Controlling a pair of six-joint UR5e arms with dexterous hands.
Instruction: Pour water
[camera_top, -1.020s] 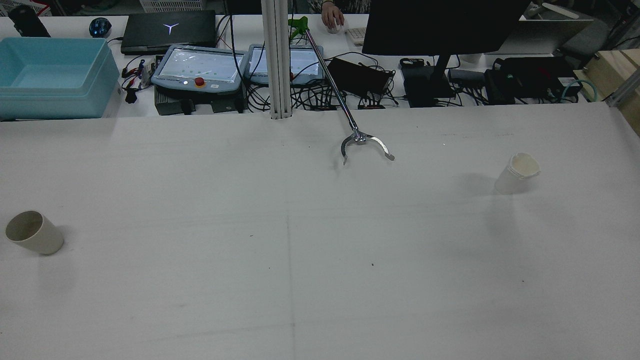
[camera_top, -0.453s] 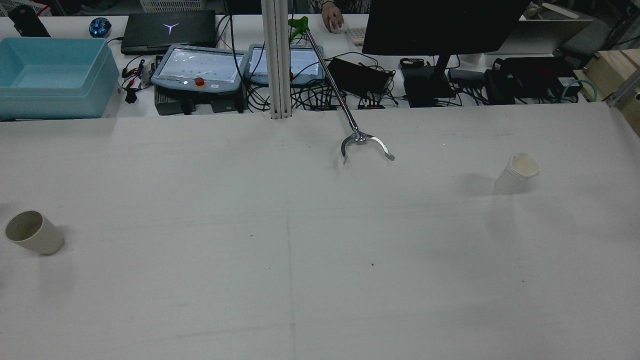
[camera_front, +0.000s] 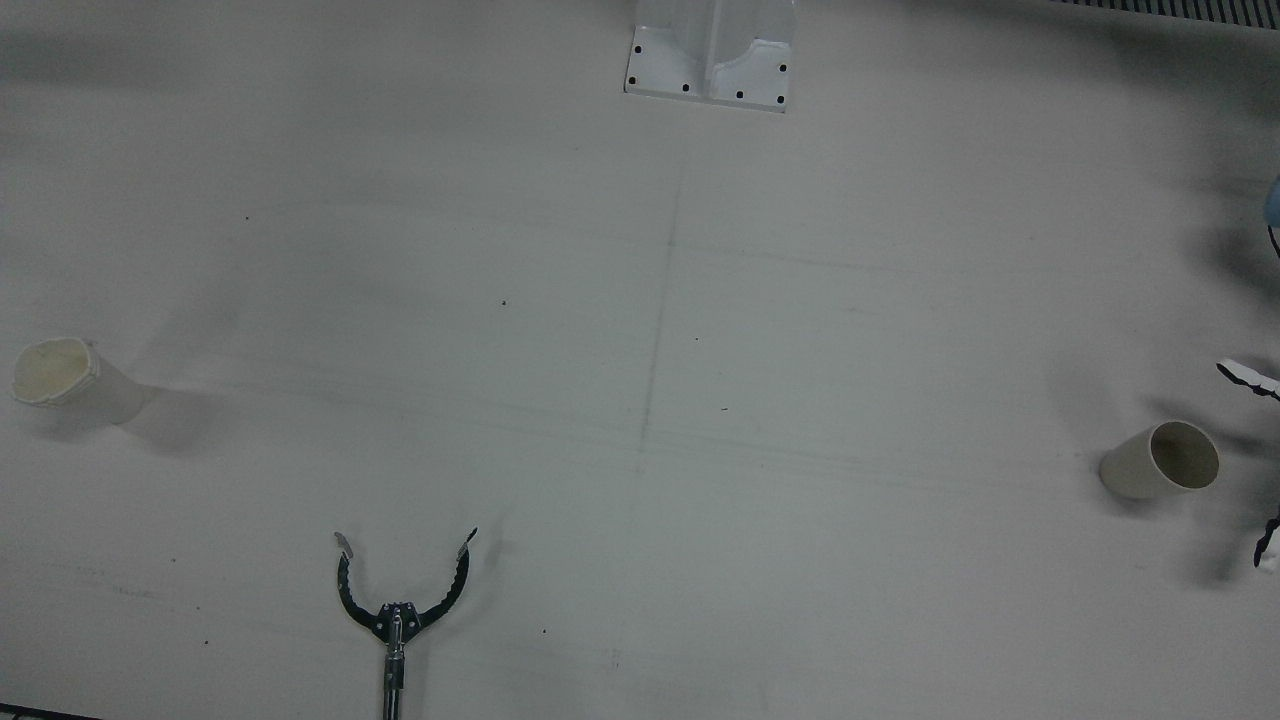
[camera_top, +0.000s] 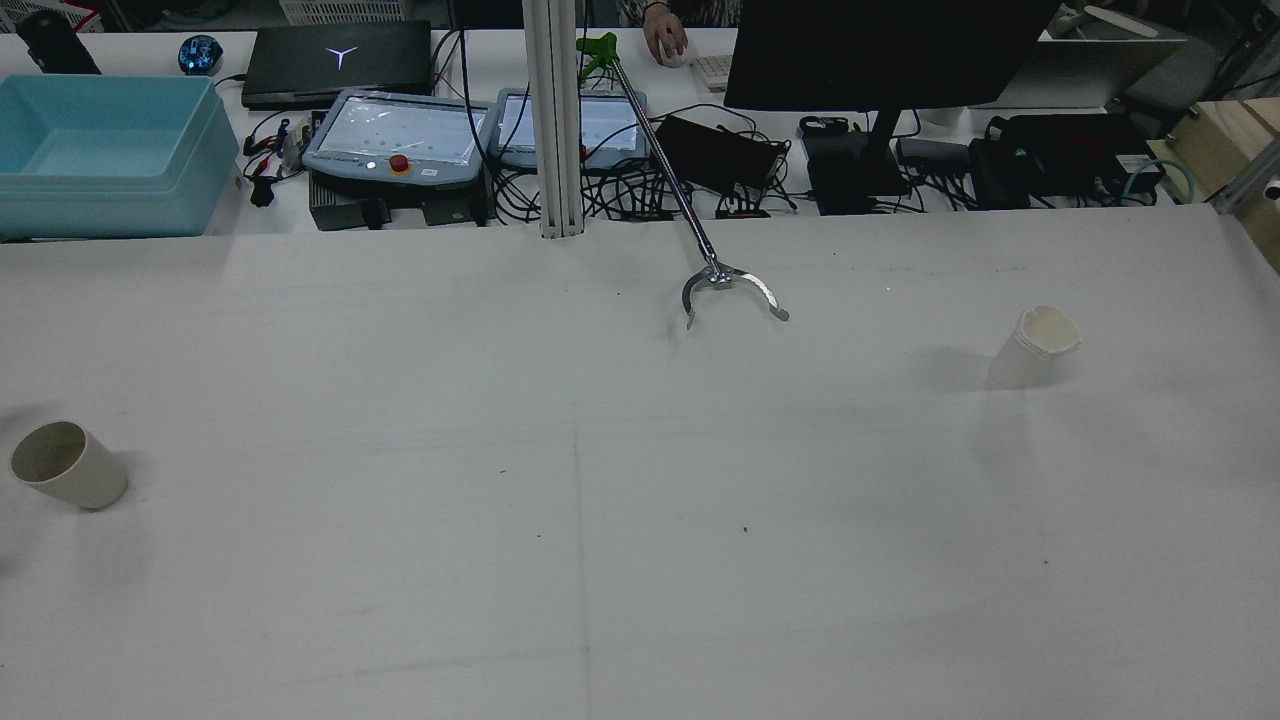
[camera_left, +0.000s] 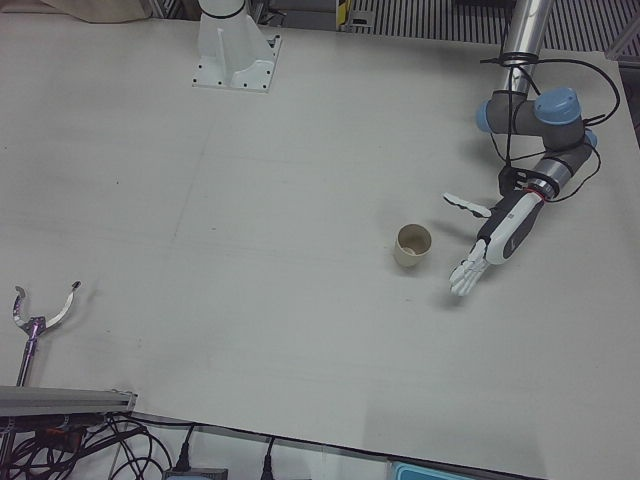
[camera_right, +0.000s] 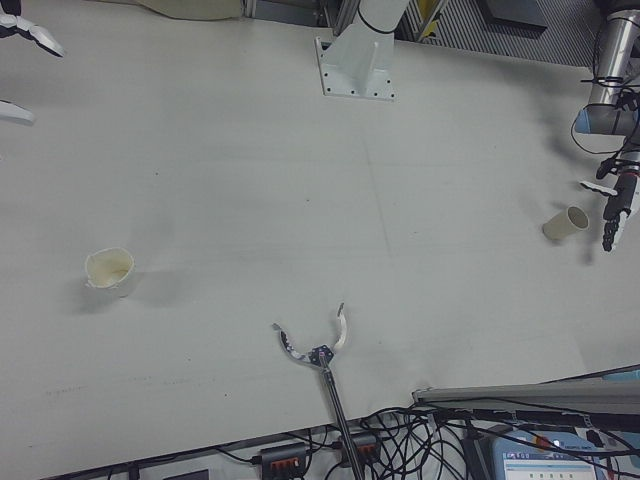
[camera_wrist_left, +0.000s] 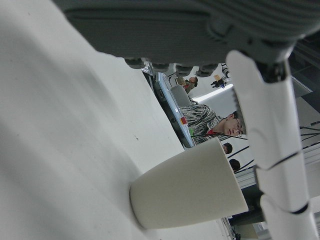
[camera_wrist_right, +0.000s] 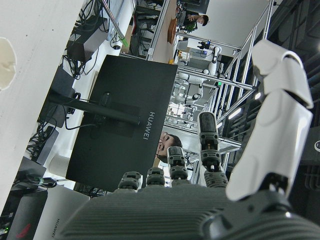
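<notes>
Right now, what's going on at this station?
Nothing is held yet. The left hand is open beside the beige cup, which stands upright on the table, its fingers spread and not touching it. The white cup stands alone on the far side of the table. The right hand shows only at the edge of the right-front view, open and well away from it. A grabber tool lies on the table with its claw open.

Two cups on table: beige cup (camera_top: 68, 465) at left edge of rear view, white cup (camera_top: 1036, 346) at right. One grabber tool (camera_top: 730, 287) upper centre. Two tablets (camera_top: 400, 135) behind.
</notes>
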